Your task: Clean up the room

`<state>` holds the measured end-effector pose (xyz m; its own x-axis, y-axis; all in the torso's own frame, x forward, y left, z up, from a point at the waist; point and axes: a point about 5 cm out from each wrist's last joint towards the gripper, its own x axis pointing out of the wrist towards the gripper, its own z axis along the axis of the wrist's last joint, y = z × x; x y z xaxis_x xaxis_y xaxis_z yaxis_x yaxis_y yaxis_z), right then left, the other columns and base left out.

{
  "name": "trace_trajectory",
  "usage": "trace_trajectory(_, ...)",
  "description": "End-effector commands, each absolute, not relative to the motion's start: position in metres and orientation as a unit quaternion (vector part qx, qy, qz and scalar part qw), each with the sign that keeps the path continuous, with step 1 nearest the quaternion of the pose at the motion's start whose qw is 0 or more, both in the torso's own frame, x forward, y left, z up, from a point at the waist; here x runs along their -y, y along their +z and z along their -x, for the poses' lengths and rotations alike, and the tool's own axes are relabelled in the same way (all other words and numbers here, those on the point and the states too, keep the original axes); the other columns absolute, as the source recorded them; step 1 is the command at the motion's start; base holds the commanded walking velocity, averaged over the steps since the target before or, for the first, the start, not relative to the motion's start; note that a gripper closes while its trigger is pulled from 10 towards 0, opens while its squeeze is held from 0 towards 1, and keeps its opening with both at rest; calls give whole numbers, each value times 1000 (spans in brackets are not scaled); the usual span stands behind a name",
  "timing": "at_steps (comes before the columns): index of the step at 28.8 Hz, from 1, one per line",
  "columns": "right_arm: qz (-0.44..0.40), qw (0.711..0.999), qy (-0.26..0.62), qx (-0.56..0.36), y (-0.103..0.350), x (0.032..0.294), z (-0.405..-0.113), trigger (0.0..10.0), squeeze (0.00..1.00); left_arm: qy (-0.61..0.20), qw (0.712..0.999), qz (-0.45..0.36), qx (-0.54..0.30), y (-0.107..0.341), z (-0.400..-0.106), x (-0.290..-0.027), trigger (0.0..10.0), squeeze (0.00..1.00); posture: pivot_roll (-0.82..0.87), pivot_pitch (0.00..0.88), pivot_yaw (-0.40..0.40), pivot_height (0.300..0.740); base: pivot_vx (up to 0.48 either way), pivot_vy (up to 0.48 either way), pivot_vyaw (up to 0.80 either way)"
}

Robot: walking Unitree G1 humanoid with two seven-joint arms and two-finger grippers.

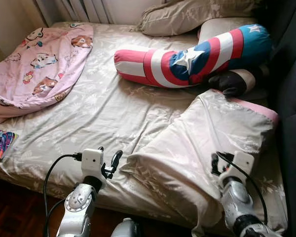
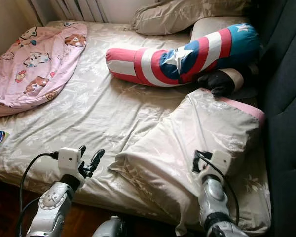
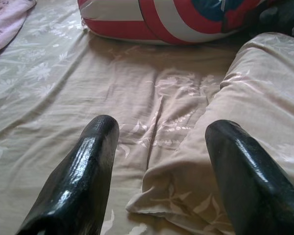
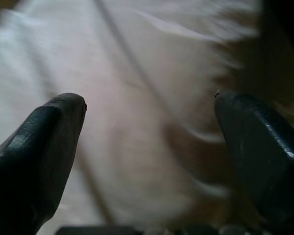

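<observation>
A crumpled beige floral quilt [image 1: 207, 138] lies on the near right part of the bed [image 1: 103, 113], with a pink lining showing at its far edge. My left gripper [image 1: 111, 165] hovers open just left of the quilt's near corner [image 3: 157, 196], which lies low between its fingers without touching them. Over the quilt's near right part my right gripper [image 1: 219, 163] is open, its fingers [image 4: 44, 132] close above the cloth. A pink cartoon blanket [image 1: 39, 59] is bunched at the bed's far left.
A red, white and blue bolster with a star [image 1: 187, 57] lies across the back of the bed, beige pillows [image 1: 187, 15] behind it, a dark plush item [image 1: 232, 81] beside it. A colourful flat item [image 1: 0, 142] sits at the left edge. Dark wall [image 1: 291, 74] borders the right.
</observation>
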<state>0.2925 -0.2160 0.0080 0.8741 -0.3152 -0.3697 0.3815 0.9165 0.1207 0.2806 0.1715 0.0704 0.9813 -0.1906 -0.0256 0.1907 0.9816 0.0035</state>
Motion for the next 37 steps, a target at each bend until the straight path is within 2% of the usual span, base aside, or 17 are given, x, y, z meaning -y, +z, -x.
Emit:
trace_trajectory(1, -98, 955, -201, -194, 1, 220, -285, 10000, 0, -90, 996, -1, -22, 68, -281, -173, 10000, 0, 182, 169, 41, 685, 0, 0, 0)
trace_trajectory(9, -140, 925, -183, -303, -35, 216, -252, 10000, 0, -83, 996, 2, -24, 66, -280, -175, 10000, 0, 166, 156, 22, 685, 0, 0, 0)
trace_trajectory(15, -183, 907, -180, -333, -46, 210, -241, 10000, 0, -80, 996, 2, -23, 68, -280, -176, 10000, 0, 168, 153, 19, 685, 0, 0, 0)
trace_trajectory(23, -260, 889, -80, -368, -55, 180, -235, 10000, 0, -80, 997, 1, -20, 70, -278, -178, 10000, 0, 180, 154, 25, 685, 0, 0, 0)
trace_trajectory(28, -236, 884, -49, -400, -62, 172, -226, 10000, 0, -82, 996, -2, -20, 70, -276, -179, 10000, 0, 190, 165, 33, 685, 0, 0, 0)
trace_trajectory(37, -185, 879, -95, -429, -70, 184, -212, 10000, 0, -86, 996, -10, -33, 67, -264, -184, 10000, 0, 208, 204, 56, 685, 0, 0, 0)
